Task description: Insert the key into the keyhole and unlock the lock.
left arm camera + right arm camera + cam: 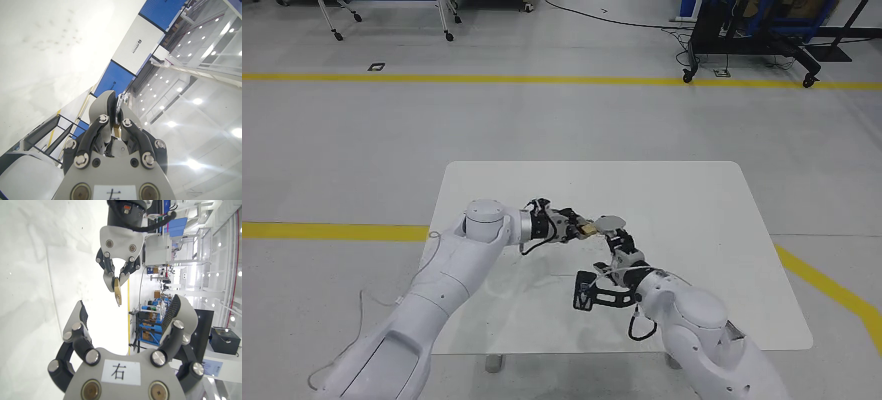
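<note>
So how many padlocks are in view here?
1. The brass padlock is clamped in the left gripper, above the table, facing the open right gripper. The arms may hide another.

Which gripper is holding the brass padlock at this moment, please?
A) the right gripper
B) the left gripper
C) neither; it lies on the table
B: the left gripper is shut on the brass padlock, while the right gripper stands open and empty, facing it.
</note>
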{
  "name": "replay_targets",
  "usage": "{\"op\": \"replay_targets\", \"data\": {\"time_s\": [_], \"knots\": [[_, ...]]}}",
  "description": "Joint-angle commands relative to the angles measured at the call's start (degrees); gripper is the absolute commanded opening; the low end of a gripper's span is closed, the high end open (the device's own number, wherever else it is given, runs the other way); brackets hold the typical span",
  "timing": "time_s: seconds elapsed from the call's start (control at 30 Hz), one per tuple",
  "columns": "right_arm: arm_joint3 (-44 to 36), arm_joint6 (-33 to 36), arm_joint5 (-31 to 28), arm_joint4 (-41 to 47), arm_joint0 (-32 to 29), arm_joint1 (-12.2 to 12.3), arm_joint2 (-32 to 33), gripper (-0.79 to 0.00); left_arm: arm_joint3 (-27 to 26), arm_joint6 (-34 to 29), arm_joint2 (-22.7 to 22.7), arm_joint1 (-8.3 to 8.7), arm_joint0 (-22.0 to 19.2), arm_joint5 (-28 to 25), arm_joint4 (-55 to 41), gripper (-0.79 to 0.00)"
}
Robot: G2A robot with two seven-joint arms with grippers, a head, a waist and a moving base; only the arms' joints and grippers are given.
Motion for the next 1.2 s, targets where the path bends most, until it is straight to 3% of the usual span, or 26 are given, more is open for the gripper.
{"op": "replay_targets", "data": {"time_s": [0.0,0.03,0.07,0.1,0.17,0.23,0.57,0.7,0.77,0.83,1.17], "knots": [[1.09,-8.85,2.78,4.20,-1.76,0.50,4.06,0.000,-0.66,0.77,-1.63,0.20,0.78,-2.84,-1.50,-0.785],[1.77,-12.56,3.81,6.50,-2.44,0.68,5.61,0.000,-1.05,1.06,-2.35,0.31,1.15,-3.95,-2.13,-0.785],[2.59,-16.40,4.61,9.29,-3.05,0.83,7.07,-0.062,-1.39,1.22,-3.00,0.41,1.49,-4.66,-2.72,-0.785],[3.82,-20.47,5.19,12.78,-3.50,0.94,8.65,-0.372,-1.71,1.47,-3.52,0.51,1.84,-5.22,-3.06,-0.785],[6.77,-27.92,3.42,18.73,-3.54,1.22,10.83,-0.785,-2.30,1.42,-4.00,0.66,2.35,-4.86,-3.35,-0.785],[9.79,-31.57,0.10,21.35,-2.18,1.51,11.90,-0.785,-2.79,1.51,-4.27,0.77,2.63,-4.55,-3.15,-0.785],[11.14,-31.47,-1.66,22.86,-1.76,1.53,11.60,-0.785,-4.42,2.61,-4.61,0.99,3.57,-5.52,-1.15,-0.785],[15.44,-34.21,-14.11,31.61,1.50,1.95,12.10,-0.785,-5.20,2.76,-4.13,1.02,3.80,-6.97,0.91,-0.785],[18.28,-33.53,-22.22,34.48,3.85,2.31,12.22,-0.785,-5.40,2.67,-4.09,1.06,3.92,-7.38,1.51,-0.785],[20.56,-31.94,-26.71,37.13,6.22,2.46,12.08,-0.785,-5.45,2.15,-4.08,1.09,3.94,-7.20,1.70,-0.785],[31.03,-21.95,-26.86,56.43,16.40,4.52,2.22,-0.785,-5.97,-0.49,-2.90,1.24,3.68,-9.41,6.10,-0.785]]}}
